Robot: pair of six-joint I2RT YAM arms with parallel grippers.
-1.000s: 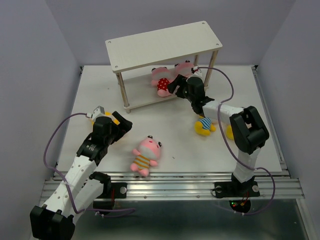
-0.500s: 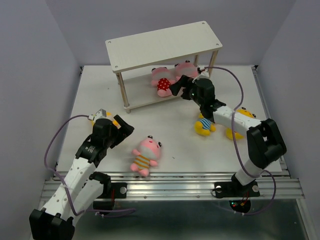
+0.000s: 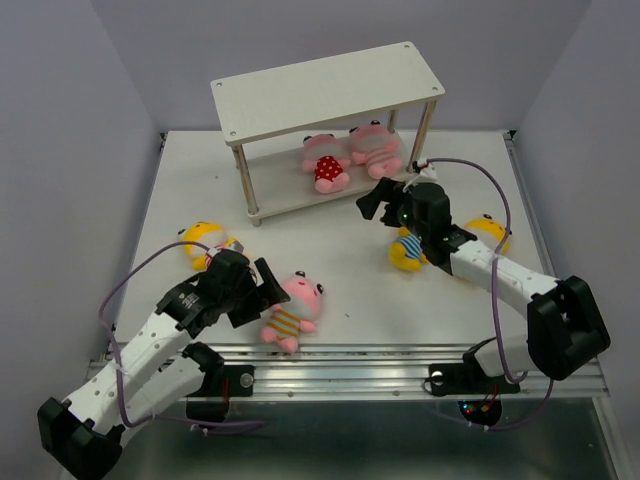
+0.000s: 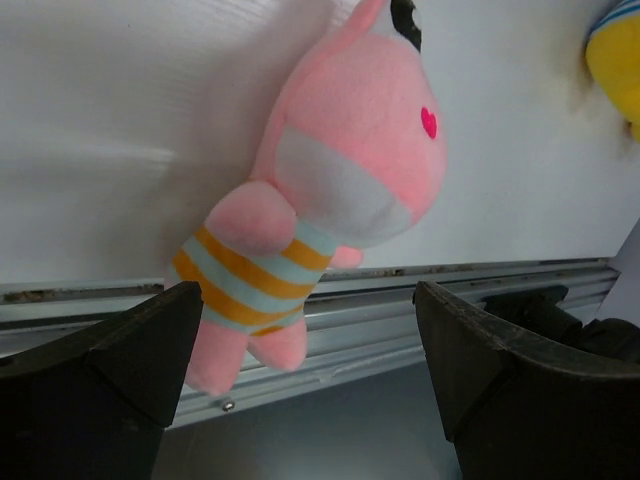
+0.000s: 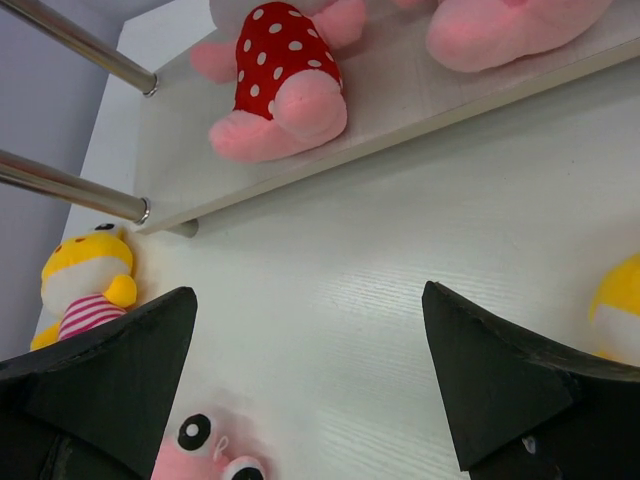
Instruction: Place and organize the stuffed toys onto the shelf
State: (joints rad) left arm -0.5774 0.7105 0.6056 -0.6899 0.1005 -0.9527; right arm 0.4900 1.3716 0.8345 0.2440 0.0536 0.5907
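The off-white shelf (image 3: 330,85) stands at the back. Its lower board (image 5: 400,100) holds a pink polka-dot toy (image 3: 325,168) (image 5: 280,85) and a second pink toy (image 3: 375,148) (image 5: 500,25). A pink striped toy (image 3: 292,310) (image 4: 340,170) lies near the front edge. My left gripper (image 3: 268,290) (image 4: 310,370) is open, just left of it, with its legs between the jaws. My right gripper (image 3: 372,200) (image 5: 310,370) is open and empty in front of the shelf. Yellow toys (image 3: 408,252) lie at the left (image 3: 203,240) (image 5: 85,285) and under my right arm (image 3: 488,232).
The metal rail (image 3: 340,355) of the table's front edge runs just below the pink striped toy. The shelf's thin legs (image 5: 70,190) stand at its left and right ends. Walls close in the table on the left, back and right.
My left gripper has swung right and down to the pink striped toy. My right gripper has pulled back from the shelf's lower tier toward the table's middle.
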